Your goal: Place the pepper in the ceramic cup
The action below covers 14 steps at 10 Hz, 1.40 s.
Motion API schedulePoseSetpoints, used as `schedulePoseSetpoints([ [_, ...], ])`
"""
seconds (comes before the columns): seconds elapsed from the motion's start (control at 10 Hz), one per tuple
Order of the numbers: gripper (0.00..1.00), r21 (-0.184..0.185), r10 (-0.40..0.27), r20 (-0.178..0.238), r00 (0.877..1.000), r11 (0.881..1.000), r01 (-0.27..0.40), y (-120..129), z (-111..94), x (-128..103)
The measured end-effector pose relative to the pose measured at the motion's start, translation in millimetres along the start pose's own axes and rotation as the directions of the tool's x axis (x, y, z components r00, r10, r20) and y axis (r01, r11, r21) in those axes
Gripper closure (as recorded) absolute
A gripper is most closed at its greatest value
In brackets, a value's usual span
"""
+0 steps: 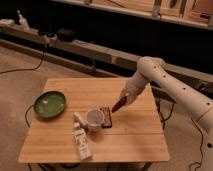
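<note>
The white ceramic cup [94,119] stands near the middle of the wooden table [95,147]. My gripper [123,101] is just right of the cup and a little above it, shut on the dark red-brown pepper [117,105], which hangs tilted down-left toward the cup. The pepper is in the air, above the right edge of the reddish-brown block [106,118] that lies against the cup's right side.
A green bowl [50,104] sits at the table's left. A white labelled bottle [81,140] lies in front of the cup, toward the front edge. My white arm [170,87] reaches in from the right. A dark shelf runs behind the table.
</note>
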<state>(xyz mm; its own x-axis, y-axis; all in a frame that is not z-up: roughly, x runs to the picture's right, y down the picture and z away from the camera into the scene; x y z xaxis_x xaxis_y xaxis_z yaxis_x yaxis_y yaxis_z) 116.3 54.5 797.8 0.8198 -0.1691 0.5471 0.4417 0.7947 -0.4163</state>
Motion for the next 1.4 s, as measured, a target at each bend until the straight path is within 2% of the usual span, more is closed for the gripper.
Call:
schedulePoseSetpoints([
  [0.3,1.00,0.035,-0.040,-0.083,0.996,0.998,0.043,-27,-16,-24],
  [0.5,1.00,0.052,-0.108,-0.126,0.986,0.992,0.116,-41,-20,-51],
  [0.6,1.00,0.057,-0.145,-0.141,0.979,0.986,0.155,-45,-18,-64],
  [0.7,1.00,0.061,-0.199,-0.159,0.967,0.975,0.211,-49,-13,-83],
  [1.1,1.00,0.074,-0.296,-0.184,0.937,0.947,0.313,-53,-3,-123],
  [1.3,0.99,0.042,-0.338,-0.185,0.923,0.935,0.351,-46,4,-136],
  [1.4,0.92,-0.002,-0.378,-0.172,0.909,0.923,0.384,-37,11,-144],
])
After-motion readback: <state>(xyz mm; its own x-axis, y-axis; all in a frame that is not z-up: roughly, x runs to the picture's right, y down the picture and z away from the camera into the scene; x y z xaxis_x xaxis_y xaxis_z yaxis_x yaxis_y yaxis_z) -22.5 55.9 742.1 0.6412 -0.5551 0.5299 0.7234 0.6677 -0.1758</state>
